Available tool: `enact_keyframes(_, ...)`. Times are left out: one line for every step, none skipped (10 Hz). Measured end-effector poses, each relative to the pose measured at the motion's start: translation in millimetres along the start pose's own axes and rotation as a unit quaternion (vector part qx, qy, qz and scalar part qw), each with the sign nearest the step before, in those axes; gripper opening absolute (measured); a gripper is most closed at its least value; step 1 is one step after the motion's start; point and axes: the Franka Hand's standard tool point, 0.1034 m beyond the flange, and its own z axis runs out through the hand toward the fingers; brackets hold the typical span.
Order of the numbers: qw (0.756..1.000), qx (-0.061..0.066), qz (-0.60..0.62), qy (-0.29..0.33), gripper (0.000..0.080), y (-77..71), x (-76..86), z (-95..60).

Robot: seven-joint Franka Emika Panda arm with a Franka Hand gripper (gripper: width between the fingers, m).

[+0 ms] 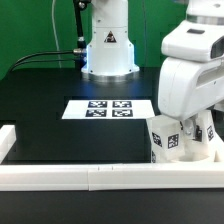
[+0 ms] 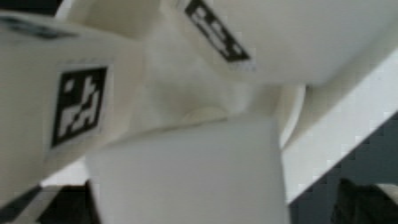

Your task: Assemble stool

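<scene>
The stool's white parts stand in a cluster at the exterior view's right, against the front rail; a blocky end with a black-and-white tag (image 1: 168,141) faces the camera. My gripper (image 1: 190,133) hangs straight down into this cluster under the white hand. The wrist view is very close. It shows a plain white leg shaft (image 2: 187,165) rising between my two dark fingertips (image 2: 356,203). My gripper (image 2: 196,208) is open, with the jaws wide apart on either side of that shaft. Behind the shaft are white pieces with tags (image 2: 79,100). I can make out only part of the round seat.
The marker board (image 1: 108,108) lies flat in the middle of the black table. A long white rail (image 1: 90,172) runs along the front edge, with a short one at the exterior view's left (image 1: 8,140). The arm's base (image 1: 108,50) stands at the back.
</scene>
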Motion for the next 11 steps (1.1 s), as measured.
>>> enact_keyframes(1.0, 0.0, 0.011, 0.0, 0.0602, 0.6, 0.0, -0.4)
enact_keyframes(1.0, 0.0, 0.02, 0.0, 0.0602, 0.9, -0.5, 0.0)
enact_keyframes(1.0, 0.0, 0.02, 0.0, 0.0427, 1.4, -0.8, 0.1)
enact_keyframes(0.999, 0.001, 0.045, 0.001, 0.0427, 1.2, -0.7, 0.1)
enact_keyframes(0.996, 0.001, 0.089, 0.0, 0.0331, 1.3, -0.8, 0.1)
enact_keyframes(0.993, 0.001, 0.117, 0.001, 0.0332, 1.3, -0.7, -0.2)
enact_keyframes(0.981, 0.0, 0.193, 0.005, 0.0332, 2.2, 0.7, -2.7)
enact_keyframes(0.962, -0.004, 0.272, 0.016, 0.0332, 2.3, 0.9, -3.9)
enact_keyframes(0.937, -0.007, 0.349, 0.03, 0.0332, 0.0, -0.4, -2.7)
enact_keyframes(0.899, 0.002, 0.437, 0.035, 0.0332, -2.4, -0.2, -0.9)
enact_keyframes(0.86, 0.007, 0.508, 0.034, 0.0333, -2.8, 1.5, -1.2)
